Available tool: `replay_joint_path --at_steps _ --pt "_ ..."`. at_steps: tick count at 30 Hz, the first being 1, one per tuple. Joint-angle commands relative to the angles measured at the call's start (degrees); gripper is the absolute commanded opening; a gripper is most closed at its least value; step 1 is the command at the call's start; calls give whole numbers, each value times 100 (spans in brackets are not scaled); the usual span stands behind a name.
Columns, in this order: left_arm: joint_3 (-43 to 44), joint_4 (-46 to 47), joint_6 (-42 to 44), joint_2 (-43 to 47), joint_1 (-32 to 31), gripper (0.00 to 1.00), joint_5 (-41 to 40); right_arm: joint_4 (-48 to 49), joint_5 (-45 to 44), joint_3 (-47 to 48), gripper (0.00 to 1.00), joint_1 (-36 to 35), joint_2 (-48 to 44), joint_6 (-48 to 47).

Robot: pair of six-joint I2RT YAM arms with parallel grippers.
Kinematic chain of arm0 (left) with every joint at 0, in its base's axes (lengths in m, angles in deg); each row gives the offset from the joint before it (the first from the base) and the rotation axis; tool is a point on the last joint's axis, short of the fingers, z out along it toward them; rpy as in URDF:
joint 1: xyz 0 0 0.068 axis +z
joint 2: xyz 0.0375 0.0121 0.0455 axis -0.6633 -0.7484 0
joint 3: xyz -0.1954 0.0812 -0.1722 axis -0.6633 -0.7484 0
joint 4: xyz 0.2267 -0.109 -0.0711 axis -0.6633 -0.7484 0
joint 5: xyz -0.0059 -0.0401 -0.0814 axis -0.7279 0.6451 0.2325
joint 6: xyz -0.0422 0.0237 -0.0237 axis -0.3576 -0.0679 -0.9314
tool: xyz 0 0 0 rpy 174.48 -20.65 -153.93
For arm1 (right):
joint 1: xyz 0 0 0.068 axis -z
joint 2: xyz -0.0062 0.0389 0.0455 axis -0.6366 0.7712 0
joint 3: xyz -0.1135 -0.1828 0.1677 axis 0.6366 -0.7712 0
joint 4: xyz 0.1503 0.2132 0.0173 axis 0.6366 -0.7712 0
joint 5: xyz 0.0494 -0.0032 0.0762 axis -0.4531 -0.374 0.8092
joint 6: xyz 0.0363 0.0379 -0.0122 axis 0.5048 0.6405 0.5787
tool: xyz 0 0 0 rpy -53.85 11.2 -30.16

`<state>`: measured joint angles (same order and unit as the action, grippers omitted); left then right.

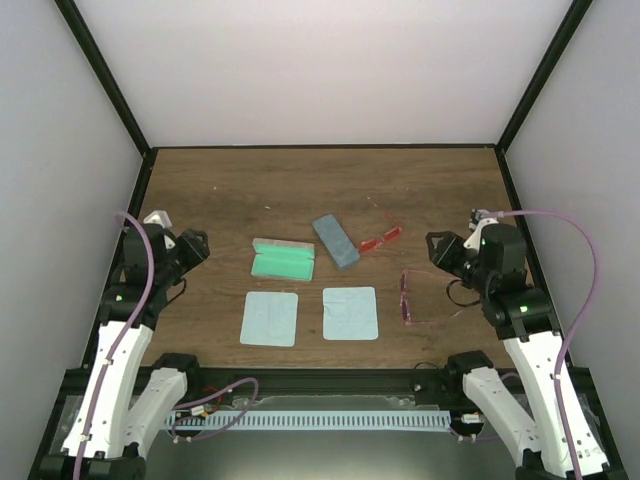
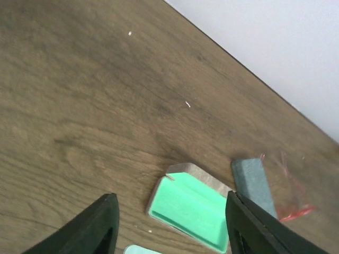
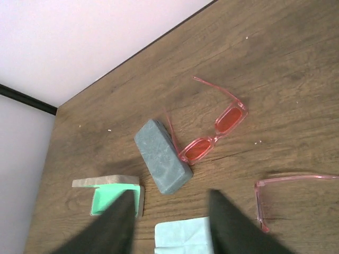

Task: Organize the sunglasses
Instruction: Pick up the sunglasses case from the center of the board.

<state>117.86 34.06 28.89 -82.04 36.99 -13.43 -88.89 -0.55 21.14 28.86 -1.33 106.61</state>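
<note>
The red-orange sunglasses (image 1: 380, 240) lie unfolded on the table, right of the closed blue-grey case (image 1: 335, 241); they also show in the right wrist view (image 3: 214, 135) and faintly in the left wrist view (image 2: 296, 212). The translucent pink sunglasses (image 1: 408, 298) lie unfolded at the right, partly cut off in the right wrist view (image 3: 258, 203). The open green-lined case (image 1: 283, 260) lies left of the blue-grey case. My left gripper (image 1: 192, 248) is open and empty above the table, left of the green case (image 2: 190, 206). My right gripper (image 1: 440, 250) is open and empty, above and right of both pairs.
Two pale teal cloths (image 1: 270, 318) (image 1: 350, 313) lie flat side by side near the front edge. White walls with black frame bars (image 1: 110, 90) enclose the wooden table (image 1: 250, 190) on three sides. The blue-grey case (image 3: 161, 156) touches the red-orange pair's lens end.
</note>
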Motion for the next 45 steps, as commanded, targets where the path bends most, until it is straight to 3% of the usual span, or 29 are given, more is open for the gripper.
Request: replay_joint_path --at_steps 1,2,4,5,7,8,9,11,12,13,21,25,26,27,29,30,32,33,34,35,37,38,39,40,41,42,43,44,45 --pt "-83 71 28 -5 -27 50 151 -48 66 27 8 22 269 -251" --pt "-107 81 77 19 -28 40 165 -39 191 -31 2 24 335 -277" --pt "-152 62 147 70 -27 18 167 28 309 -88 3 22 438 -305" --pt "-176 41 169 102 -22 9 161 85 317 -100 12 23 472 -326" --pt "-211 8 192 133 -19 4 174 219 335 -102 57 22 543 -408" --pt "-229 8 208 152 -27 9 193 291 366 -94 71 25 601 -451" --pt "-246 24 227 163 -23 24 232 346 411 -81 81 22 679 -499" --pt "-268 66 243 161 -25 78 319 402 503 -28 89 14 896 -615" --pt "-276 90 249 161 -27 96 341 400 527 15 90 -10 1013 -681" --pt "-271 112 249 144 -25 100 364 398 509 51 91 -46 1135 -740" --pt "-187 307 188 -72 -20 100 505 759 68 400 94 -820 2090 -1020" --pt "-205 373 157 -158 -19 100 504 845 -88 805 89 -1262 2841 -1153" --pt "-209 381 148 -171 -22 100 516 865 -108 886 82 -1375 3019 -1201" --pt "-216 377 148 -188 -19 100 532 903 -166 959 69 -1479 3155 -1246" --pt "-217 398 184 -201 -26 80 599 948 -248 1069 18 -1632 3445 -1299" --pt "-223 392 190 -189 -22 61 589 966 -265 1136 4 -1672 3563 -1330" --pt "-227 359 178 -155 -22 19 518 961 -258 1294 1 -1714 3825 -1437" --pt "-234 343 167 -135 -21 7 480 956 -273 1400 1 -1718 3972 -1499" --pt "-243 341 164 -111 -24 5 462 961 -297 1499 1 -1723 4109 -1562" --pt "-244 352 183 -97 -19 4 456 968 -332 1623 8 -1730 4242 -1636" --pt "-244 356 180 -101 -23 5 415 1002 -366 1851 48 -1727 4502 -1765" --pt "-244 360 174 -108 -19 16 410 1026 -384 1950 62 -1735 4636 -1824" --pt "-239 368 166 -119 -19 38 400 1052 -398 2045 71 -1736 4762 -1867" --pt "-242 385 153 -134 -17 67 399 1052 -390 2145 75 -1736 4880 -1889" --pt "-229 396 143 -145 -16 86 398 1066 -374 2228 76 -1743 5002 -1910" --pt "-223 414 141 -168 -19 97 405 1068 -350 2315 73 -1756 5112 -1938" --pt "-214 413 128 -190 -21 98 411 1057 -330 2402 61 -1774 5209 -1954" --pt "-210 425 115 -213 -19 87 419 1032 -317 2517 28 -1802 5313 -1953" --pt "-199 426 112 -232 -17 59 431 979 -304 2598 5 -1819 5406 -1945"
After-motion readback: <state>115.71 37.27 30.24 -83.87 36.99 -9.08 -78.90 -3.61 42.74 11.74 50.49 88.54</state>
